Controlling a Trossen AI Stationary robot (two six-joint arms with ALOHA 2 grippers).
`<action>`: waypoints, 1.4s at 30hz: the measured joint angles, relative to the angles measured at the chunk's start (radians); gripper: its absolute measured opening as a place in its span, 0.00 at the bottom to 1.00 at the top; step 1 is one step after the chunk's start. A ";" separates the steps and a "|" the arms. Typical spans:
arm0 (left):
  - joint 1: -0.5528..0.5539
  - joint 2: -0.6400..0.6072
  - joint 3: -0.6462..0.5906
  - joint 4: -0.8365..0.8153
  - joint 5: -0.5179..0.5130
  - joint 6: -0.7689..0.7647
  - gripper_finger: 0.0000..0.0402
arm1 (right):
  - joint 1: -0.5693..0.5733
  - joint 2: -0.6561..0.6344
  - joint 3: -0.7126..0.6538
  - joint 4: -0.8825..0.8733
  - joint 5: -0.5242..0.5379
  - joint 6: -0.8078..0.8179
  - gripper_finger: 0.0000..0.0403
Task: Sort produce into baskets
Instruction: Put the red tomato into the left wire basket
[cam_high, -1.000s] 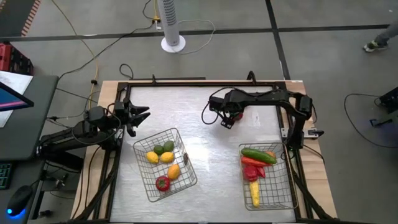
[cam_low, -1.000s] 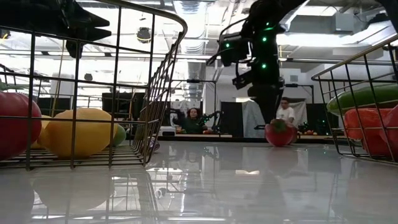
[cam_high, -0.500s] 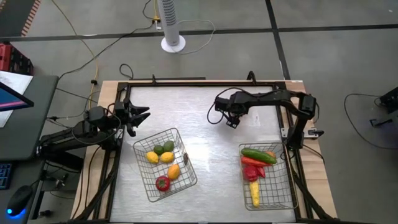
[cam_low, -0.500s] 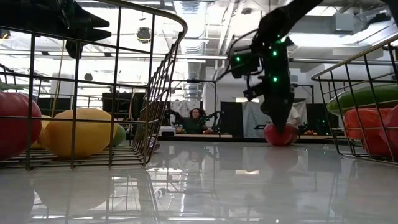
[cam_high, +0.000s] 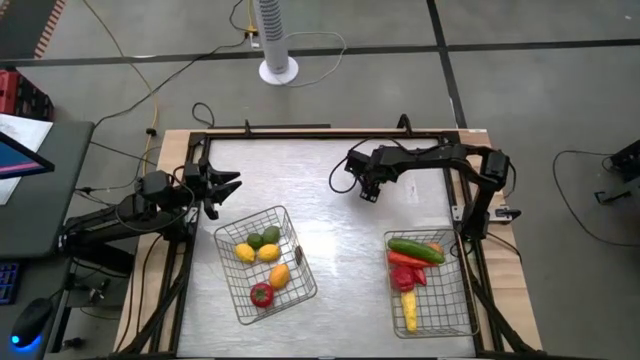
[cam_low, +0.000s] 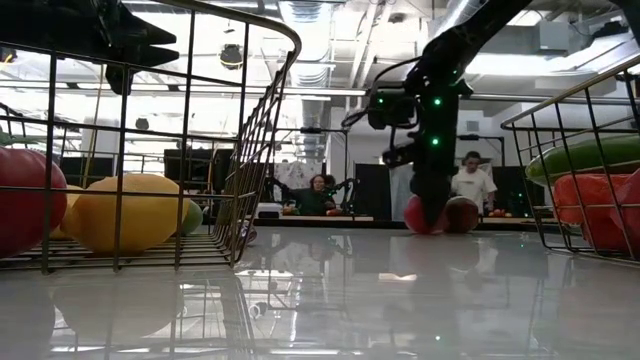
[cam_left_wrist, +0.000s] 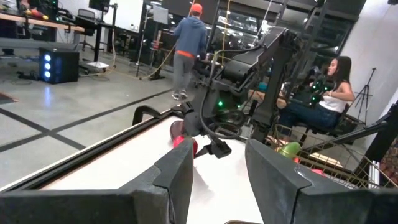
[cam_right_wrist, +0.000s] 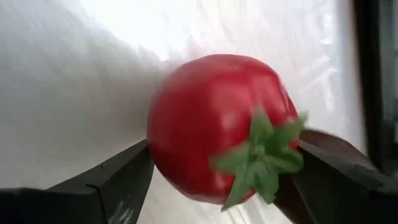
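A red toy tomato (cam_right_wrist: 211, 124) with a green calyx sits on the white table in the far middle; it also shows in the low view (cam_low: 415, 215). My right gripper (cam_high: 369, 190) is down over it, shut on it. My left gripper (cam_high: 226, 186) is open and empty at the table's far left, and shows so in its own wrist view (cam_left_wrist: 217, 180). The left wire basket (cam_high: 300, 290) holds yellow, green, orange and red pieces. The right wire basket (cam_high: 455, 318) holds a cucumber, red pieces and a yellow one. My right gripper pinches the tomato between its two fingers, one finger (cam_right_wrist: 124, 177) on one side of the round body (cam_right_wrist: 163, 149) and the other (cam_right_wrist: 329, 168) on the opposite side beside the calyx. The fingers come from above, pointing down. The tomato's underside is on the table.
Black frame rails (cam_high: 320, 133) run round the table's edge. The two baskets stand at the near left and near right, with bare table (cam_high: 345, 270) between them. People sit and stand in the room beyond the far edge (cam_low: 318, 193).
My right gripper has come down from above the table onto the tomato and now has its fingers on either side of it. The tomato has stayed on the table.
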 joint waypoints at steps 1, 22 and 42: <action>0.000 0.000 0.000 0.000 0.000 0.000 0.33 | -0.003 0.002 0.000 0.018 -0.025 -0.009 0.94; 0.000 0.000 0.000 -0.006 -0.004 0.015 0.33 | 0.109 -0.021 0.075 0.000 -0.133 0.001 0.79; 0.000 0.000 0.000 -0.001 -0.033 -0.023 0.33 | 0.660 -0.079 0.211 0.759 -0.157 -0.067 0.84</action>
